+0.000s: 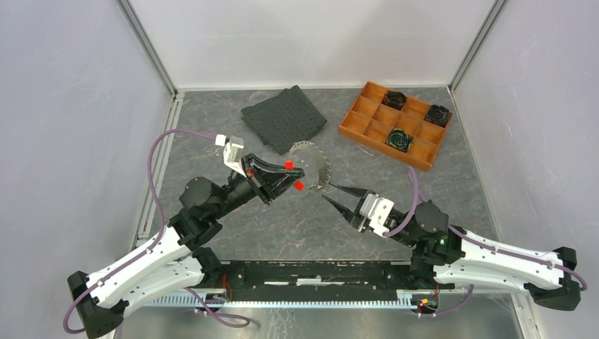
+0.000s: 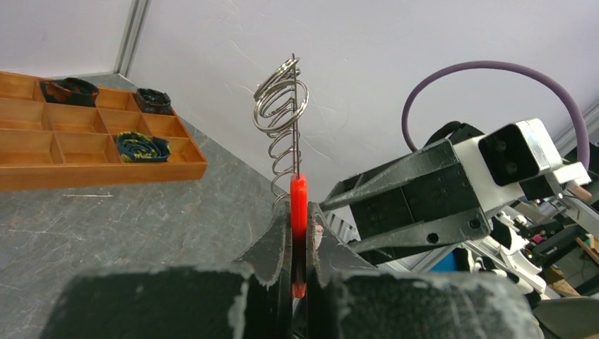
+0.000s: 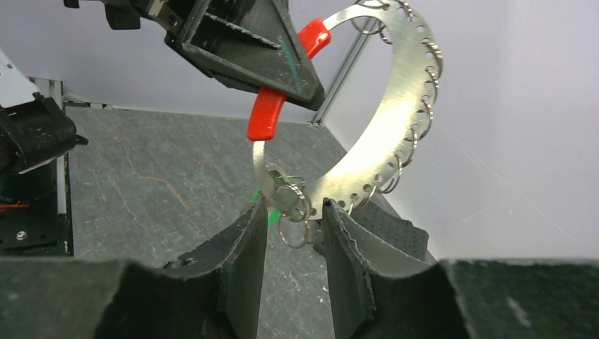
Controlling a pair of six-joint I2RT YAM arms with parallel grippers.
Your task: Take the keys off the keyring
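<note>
My left gripper (image 1: 297, 176) is shut on the red plastic part (image 2: 299, 198) of a flat metal crescent (image 3: 395, 120) and holds it above the table. Several small wire rings hang from holes along the crescent's rim. The red part also shows in the right wrist view (image 3: 266, 116). My right gripper (image 3: 293, 212) is open. Its fingertips stand either side of the crescent's lower end, where a small wire keyring (image 3: 295, 203) hangs. A bit of green plastic (image 3: 271, 210) shows behind that end, mostly hidden. In the top view the right gripper (image 1: 327, 192) points at the crescent's lower tip.
A wooden compartment tray (image 1: 353, 123) stands at the back right and holds rolled-up dark patterned cloths. A black perforated mat (image 1: 284, 119) lies at the back centre. Walls enclose the grey table on three sides.
</note>
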